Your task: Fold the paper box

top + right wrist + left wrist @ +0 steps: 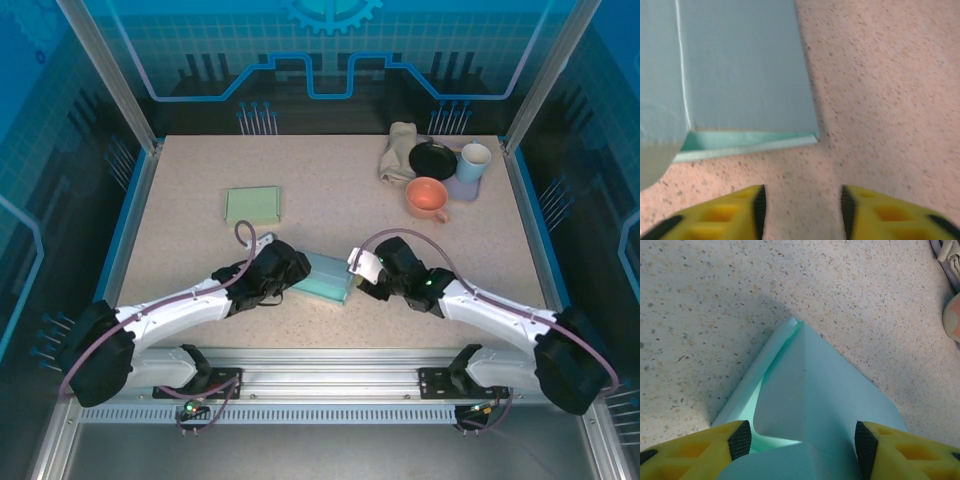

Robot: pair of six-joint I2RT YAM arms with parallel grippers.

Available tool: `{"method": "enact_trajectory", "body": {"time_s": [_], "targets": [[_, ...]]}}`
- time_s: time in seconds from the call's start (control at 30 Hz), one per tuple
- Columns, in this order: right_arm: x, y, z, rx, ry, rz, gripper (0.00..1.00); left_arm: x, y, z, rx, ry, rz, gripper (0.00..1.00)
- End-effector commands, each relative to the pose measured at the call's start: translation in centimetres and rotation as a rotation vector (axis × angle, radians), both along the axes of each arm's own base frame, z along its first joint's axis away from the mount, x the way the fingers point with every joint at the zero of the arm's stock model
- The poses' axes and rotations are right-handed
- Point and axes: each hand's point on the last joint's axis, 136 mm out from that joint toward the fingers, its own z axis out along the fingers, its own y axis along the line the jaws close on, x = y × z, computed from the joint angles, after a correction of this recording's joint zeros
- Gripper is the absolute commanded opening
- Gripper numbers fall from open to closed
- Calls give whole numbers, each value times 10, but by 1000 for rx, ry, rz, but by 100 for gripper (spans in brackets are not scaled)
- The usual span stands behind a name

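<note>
Speckled beige tabletop [330, 170] sits inside a blue-lit enclosure. A pale green closed box [253, 205] lies on it as the landmark. The pale teal paper box [325, 278] rests nearer the arms than that green box and to its right.

The left gripper [292, 272], just nearer than the green box, straddles the teal box's end with its fingers opening, not grasping it. The right gripper [364, 272], further right of the green box beyond the teal one, stands released with bare table between its fingers.

One panel looks creased over and a side wall raised. By my reading the folding is partway, with the remaining walls and closure left.
</note>
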Motion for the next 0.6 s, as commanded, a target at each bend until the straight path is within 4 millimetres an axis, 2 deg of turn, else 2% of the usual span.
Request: {"method": "enact_trajectory", "body": {"time_s": [0.0,0.1,0.23,0.37,0.57], "targets": [[-5,-18,23,82,46,-209,58,-4,8,-10,39,14,27,61],[2,-25,49,281,64,-430,73,-5,10,-13,46,19,37,62],[8,-13,65,535,166,-612,75,-7,9,-15,53,26,37,64],[21,1,57,612,208,-708,76,-9,15,-15,113,28,49,65],[31,23,21,509,242,-749,78,-14,25,-24,163,45,63,67]]}}
